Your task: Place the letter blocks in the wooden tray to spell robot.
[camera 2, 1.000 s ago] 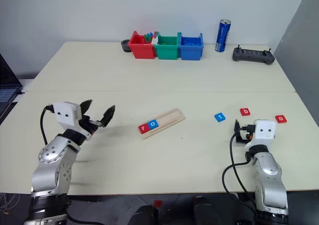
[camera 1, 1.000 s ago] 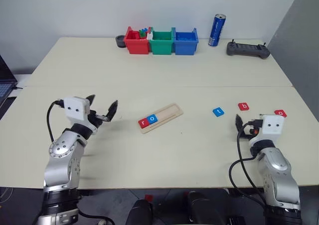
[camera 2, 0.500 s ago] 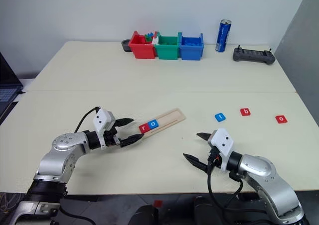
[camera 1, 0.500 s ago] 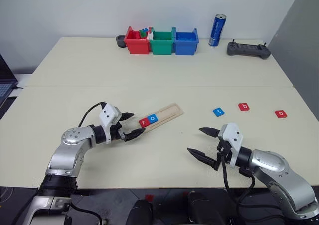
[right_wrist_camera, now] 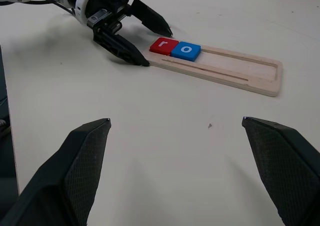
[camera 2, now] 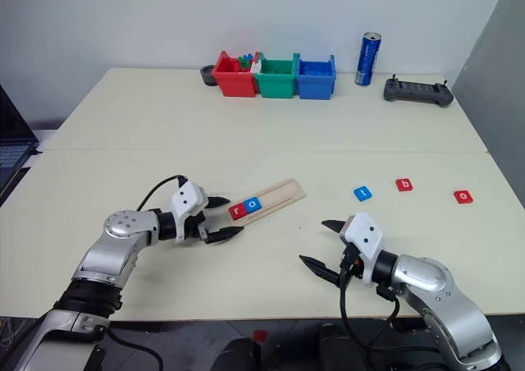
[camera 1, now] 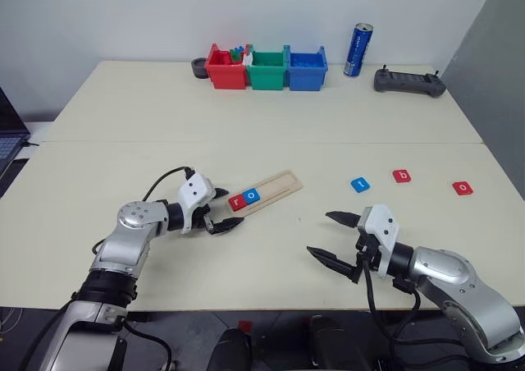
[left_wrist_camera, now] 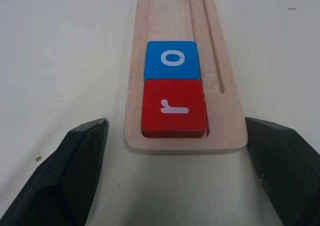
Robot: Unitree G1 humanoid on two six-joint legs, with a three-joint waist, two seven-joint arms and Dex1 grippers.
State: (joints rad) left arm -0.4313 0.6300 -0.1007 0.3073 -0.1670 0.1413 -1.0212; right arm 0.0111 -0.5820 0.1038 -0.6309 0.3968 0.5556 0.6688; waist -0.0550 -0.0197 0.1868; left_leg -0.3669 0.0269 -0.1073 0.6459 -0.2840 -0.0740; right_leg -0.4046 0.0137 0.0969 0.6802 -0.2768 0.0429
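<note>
A pale table (camera 1: 271, 125) is carrying everything. Along its far edge are sitting a small dark round holder (camera 1: 198, 66), then red (camera 1: 224, 68), green (camera 1: 266, 69) and blue (camera 1: 305, 69) plastic bins side by side, a blue can (camera 1: 357, 50) standing upright, and a dark handheld controller (camera 1: 408, 81) toward the far right corner.

Near the table's middle, the wooden tray (camera 1: 264, 194) is lying at a slant. A red "r" block (camera 1: 238, 201) and a blue "o" block (camera 1: 252, 196) are sitting touching each other in its near-left end; the rest of the groove is bare. Three more blocks are lying loose toward the right edge: a blue one (camera 1: 359, 185), a red one (camera 1: 401, 176), and a red "o" (camera 1: 462, 188), all well apart from the tray.

The left gripper (camera 1: 224, 208) is resting with its fingers spread wide, flanking the tray's near-left end; the left wrist view shows a gap on the left side only. The right gripper (camera 1: 335, 235), fingers also spread wide and holding nothing, is hovering near the front edge, facing the tray; nothing is lying between them.
</note>
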